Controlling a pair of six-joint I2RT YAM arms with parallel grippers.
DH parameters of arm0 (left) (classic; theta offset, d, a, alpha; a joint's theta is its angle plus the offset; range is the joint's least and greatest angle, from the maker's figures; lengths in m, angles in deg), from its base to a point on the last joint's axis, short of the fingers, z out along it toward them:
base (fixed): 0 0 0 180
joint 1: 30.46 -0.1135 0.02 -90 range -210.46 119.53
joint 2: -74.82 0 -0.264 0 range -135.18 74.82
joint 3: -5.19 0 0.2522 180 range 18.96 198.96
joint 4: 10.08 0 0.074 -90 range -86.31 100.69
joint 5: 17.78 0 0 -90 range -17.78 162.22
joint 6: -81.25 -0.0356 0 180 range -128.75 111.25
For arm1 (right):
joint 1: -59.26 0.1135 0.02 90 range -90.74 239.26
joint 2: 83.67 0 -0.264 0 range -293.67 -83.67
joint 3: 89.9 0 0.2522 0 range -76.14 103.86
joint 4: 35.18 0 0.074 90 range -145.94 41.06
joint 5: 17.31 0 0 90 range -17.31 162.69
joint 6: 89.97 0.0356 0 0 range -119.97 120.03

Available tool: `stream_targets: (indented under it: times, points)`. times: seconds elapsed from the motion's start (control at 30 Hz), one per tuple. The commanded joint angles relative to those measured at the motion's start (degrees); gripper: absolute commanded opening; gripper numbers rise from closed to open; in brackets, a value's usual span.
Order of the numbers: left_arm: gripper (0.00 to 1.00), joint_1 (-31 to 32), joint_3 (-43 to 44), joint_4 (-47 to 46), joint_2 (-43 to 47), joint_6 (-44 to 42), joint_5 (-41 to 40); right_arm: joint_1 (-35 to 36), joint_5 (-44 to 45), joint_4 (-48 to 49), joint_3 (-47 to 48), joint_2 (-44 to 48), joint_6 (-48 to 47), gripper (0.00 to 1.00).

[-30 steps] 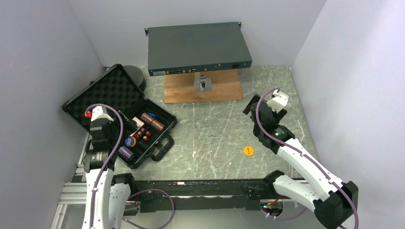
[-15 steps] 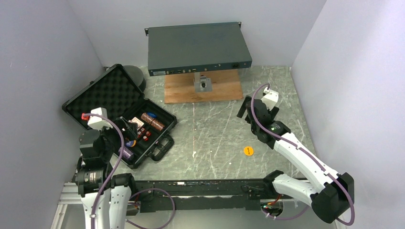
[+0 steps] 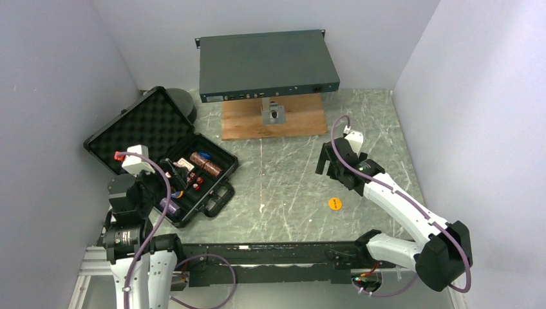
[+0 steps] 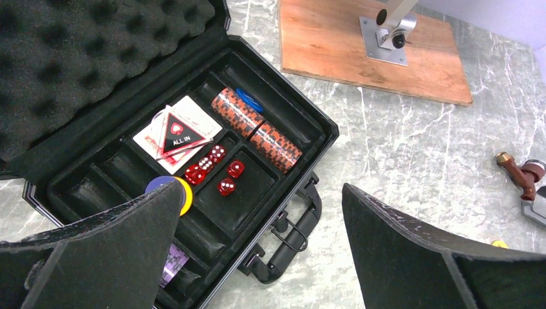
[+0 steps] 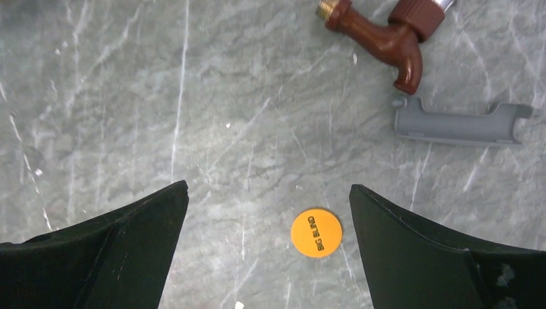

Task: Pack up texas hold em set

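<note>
One orange Big Blind button (image 5: 315, 233) lies flat on marble surface (image 5: 96, 96) beneath spread right hand (image 5: 268, 187). Risk: thin disc skids instead of lifting. Left hand (image 4: 261, 190) spread above open case (image 4: 286, 93), far left.

2 end effectors (image 4: 261, 188) (image 5: 268, 185), jaws wide apart

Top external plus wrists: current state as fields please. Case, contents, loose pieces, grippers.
case: case open, lid back, on the left of the table
contents: two chip stacks, red dice, ALL IN card
loose: orange BIG BLIND button on the table, outside the case
left gripper: left gripper open, empty, over the case
right gripper: right gripper open, empty, above the button
other: brown tap, grey bracket
</note>
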Motion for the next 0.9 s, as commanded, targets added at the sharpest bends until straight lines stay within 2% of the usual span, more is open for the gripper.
stream_targets:
  times: [0.0,0.27,0.6,0.87]
  points:
    - [0.99,-0.4,-0.1,-2.3,0.6,-1.0,1.4,-0.3,-3.2,-6.2,3.6,-1.1,1.5,1.0]
    - [0.99,-0.4,-0.4,-3.0,1.7,-1.2,2.4,-0.2,-1.8,-12.6,3.4,-2.8,4.2,1.0]
    - [1.0,-0.4,-0.4,-2.5,1.8,-0.9,0.9,-0.3,-0.9,-11.0,-0.8,-4.3,7.8,1.0]
    - [1.0,-0.4,-0.5,-2.8,1.1,-0.8,1.5,-0.3,-6.1,-7.2,-6.9,-5.8,11.8,0.99]
